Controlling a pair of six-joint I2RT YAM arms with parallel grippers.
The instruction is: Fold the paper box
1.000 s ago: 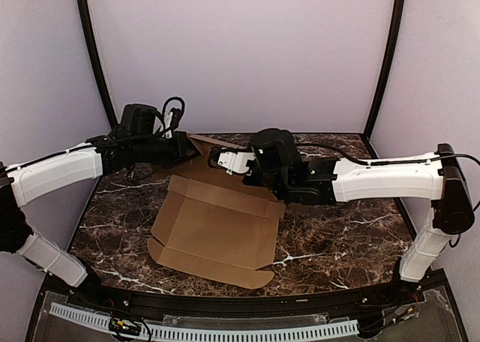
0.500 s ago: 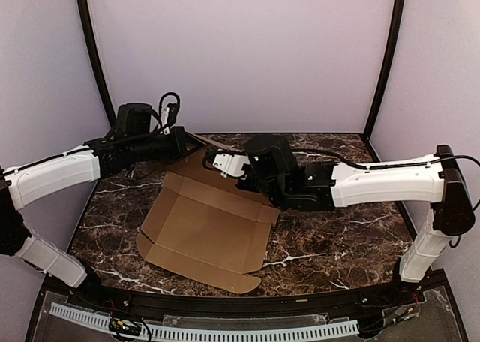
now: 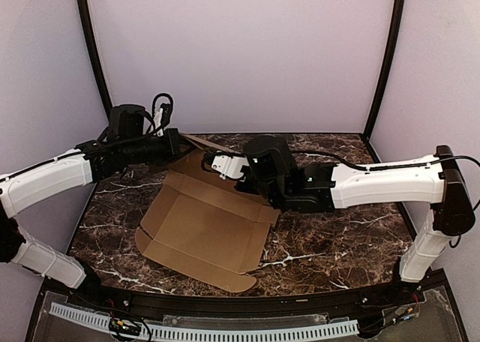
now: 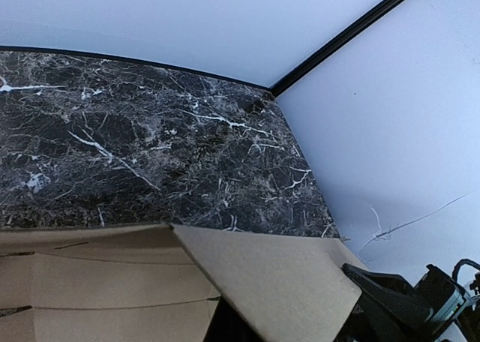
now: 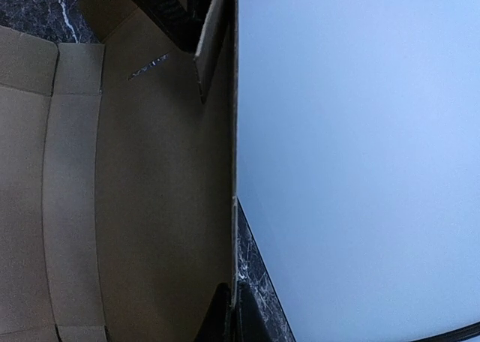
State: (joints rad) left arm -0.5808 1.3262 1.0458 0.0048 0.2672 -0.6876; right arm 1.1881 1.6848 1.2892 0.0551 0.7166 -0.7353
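The paper box [image 3: 206, 226] is a flat brown cardboard sheet with flaps, lying on the dark marble table [image 3: 337, 229]. Its back flap [image 3: 199, 143] is lifted off the table. My left gripper [image 3: 178, 144] is shut on that flap's left corner. In the left wrist view the flap [image 4: 285, 274] covers part of the jaws. My right gripper [image 3: 214, 164] is shut on the same back edge. In the right wrist view its black fingertips [image 5: 221, 319] pinch the thin cardboard edge [image 5: 233, 132], with the sheet's inner face [image 5: 135, 192] to the left.
Pale purple walls close the table on three sides, with black corner posts [image 3: 384, 57] at the back. A perforated white rail [image 3: 225, 331] runs along the near edge. The right arm's black wrist [image 3: 281, 173] hangs over the sheet's back right.
Both grippers have moved slightly left with the back flap. The whole sheet has shifted slightly left.
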